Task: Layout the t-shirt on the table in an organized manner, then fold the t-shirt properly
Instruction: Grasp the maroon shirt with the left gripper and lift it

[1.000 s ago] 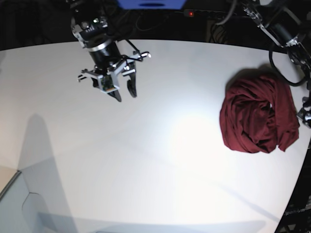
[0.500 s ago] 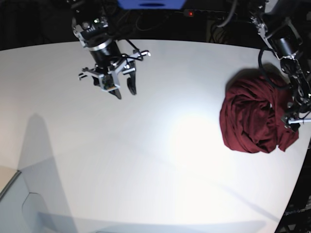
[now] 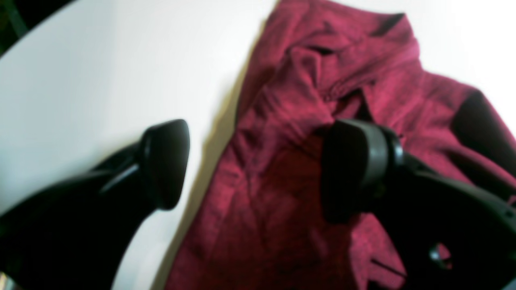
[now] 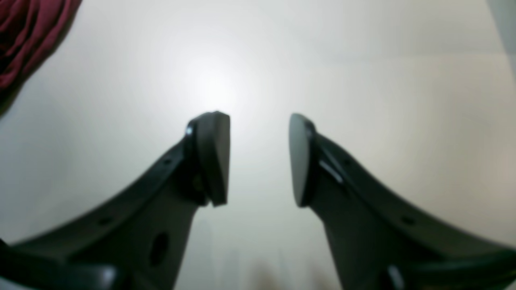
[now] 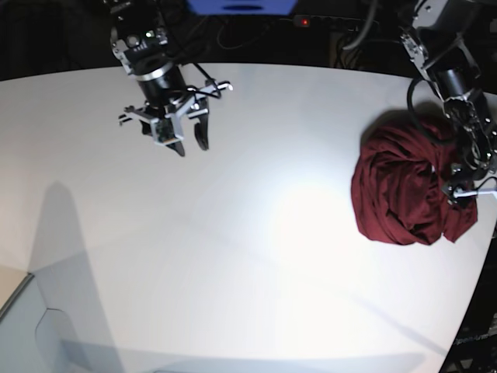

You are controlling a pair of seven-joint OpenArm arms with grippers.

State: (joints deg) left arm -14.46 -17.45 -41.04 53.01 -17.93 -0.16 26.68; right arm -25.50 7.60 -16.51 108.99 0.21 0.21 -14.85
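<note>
One t-shirt (image 5: 408, 190), one table (image 5: 256, 256), two grippers. Dark maroon knit, plain, bunched into a rumpled heap of folds and creases (no sleeve or collar clearly made out). Lying near the table's curved edge, on the base view's right. Left gripper (image 3: 258, 169) spread wide just over the heap's border, one finger (image 3: 165, 161) above bare white tabletop, the other (image 3: 354, 161) above the cloth; nothing clamped between them. Right gripper (image 4: 258, 159) partly parted, empty, hanging above bare table well apart from the shirt.
</note>
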